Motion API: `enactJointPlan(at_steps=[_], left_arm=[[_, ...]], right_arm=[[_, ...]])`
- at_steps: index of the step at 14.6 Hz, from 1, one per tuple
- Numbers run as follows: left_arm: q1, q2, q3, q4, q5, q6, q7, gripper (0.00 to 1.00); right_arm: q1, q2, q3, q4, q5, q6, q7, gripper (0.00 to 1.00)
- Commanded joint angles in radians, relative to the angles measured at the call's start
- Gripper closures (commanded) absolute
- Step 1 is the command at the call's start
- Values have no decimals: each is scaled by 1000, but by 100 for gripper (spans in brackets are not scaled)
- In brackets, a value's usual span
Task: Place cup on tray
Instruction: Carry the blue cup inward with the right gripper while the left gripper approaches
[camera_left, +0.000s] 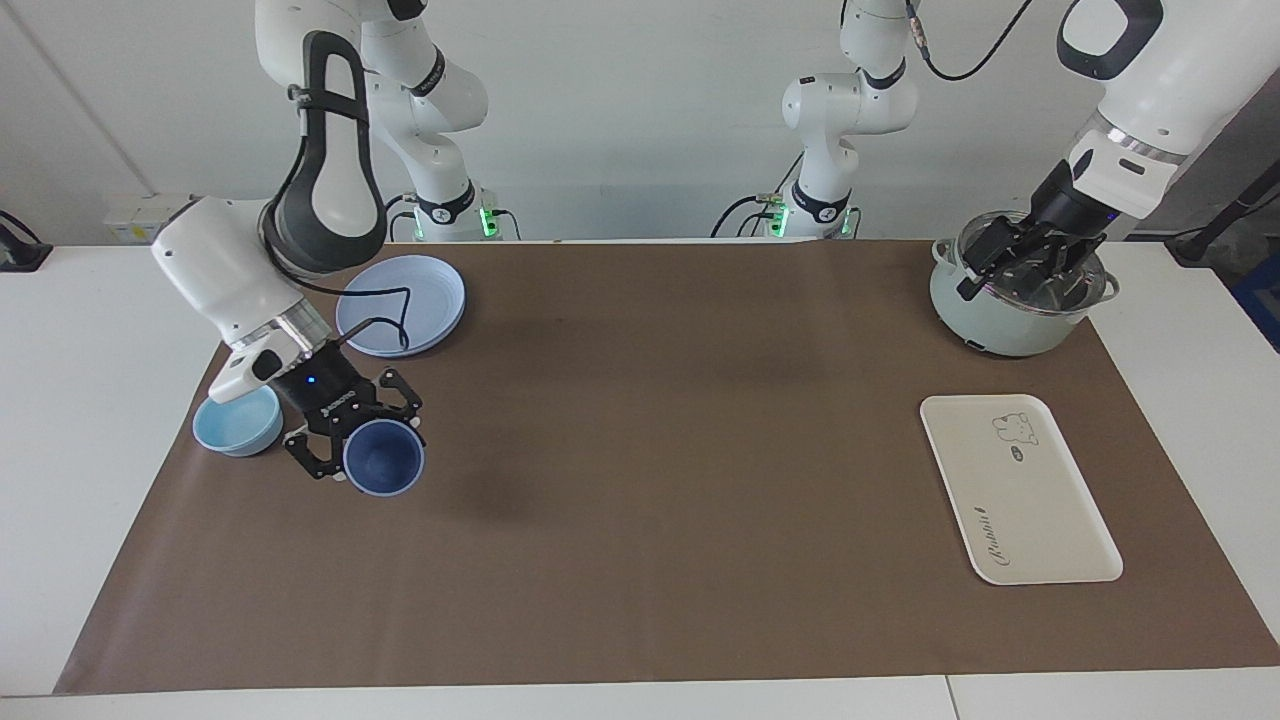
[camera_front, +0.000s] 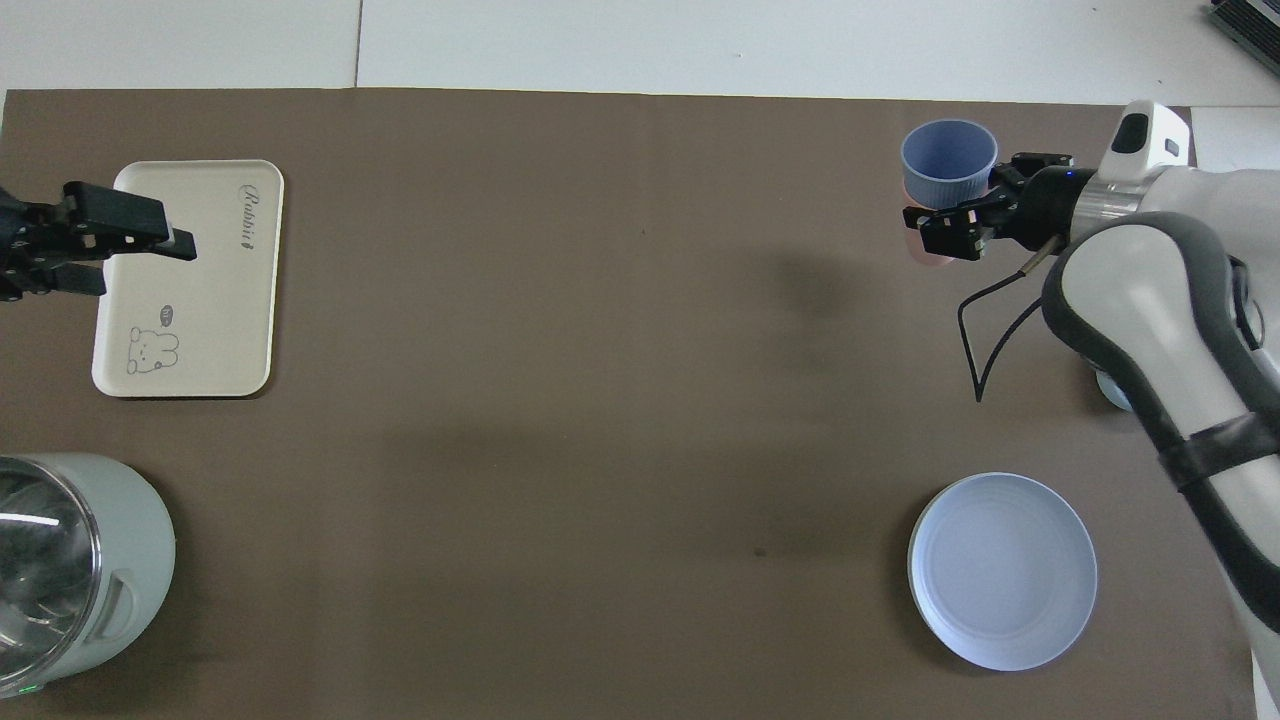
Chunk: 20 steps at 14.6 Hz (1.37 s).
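My right gripper (camera_left: 365, 440) is shut on the periwinkle-blue cup (camera_left: 383, 457) and holds it tilted above the mat at the right arm's end of the table, its mouth turned away from the robots. The cup also shows in the overhead view (camera_front: 948, 160), with the right gripper (camera_front: 975, 195) beside it. The cream-white tray (camera_left: 1020, 490) with the bear drawing lies flat at the left arm's end and holds nothing; it also shows in the overhead view (camera_front: 200, 290). My left gripper (camera_left: 1025, 262) is open and hangs over the tray's end of the table.
A pale green pot (camera_left: 1000, 325) with a glass lid stands nearer to the robots than the tray. A round blue-lavender plate (camera_left: 400, 305) and a light-blue bowl (camera_left: 235, 425) lie by the right arm. A sliver of a salmon-pink tumbler (camera_front: 935, 257) shows under the right gripper.
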Motion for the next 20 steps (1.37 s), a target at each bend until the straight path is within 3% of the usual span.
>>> enactJointPlan(at_steps=[1, 5, 7, 10, 12, 16, 20], left_arm=[[-84, 59, 3, 16, -83, 75, -210, 9], [-227, 188, 1, 96, -148, 257, -564, 18], [-282, 217, 1, 101, -148, 340, -682, 25], [-365, 303, 3, 186, -135, 420, -828, 28], [-387, 308, 0, 187, -146, 445, -846, 34], [-470, 345, 0, 179, -148, 547, -852, 35], [-506, 349, -8, 158, -148, 543, -840, 42]], right_arm=[[74, -37, -5, -4, -228, 9, 262, 100], [196, -52, -4, -2, -506, 0, 622, 100], [243, -60, -3, 1, -620, -27, 741, 100], [309, -61, -3, 30, -726, -102, 863, 100], [349, -61, -4, 51, -767, -145, 920, 100], [388, -58, 3, 91, -855, -235, 990, 100], [411, -58, 3, 91, -869, -253, 991, 100]])
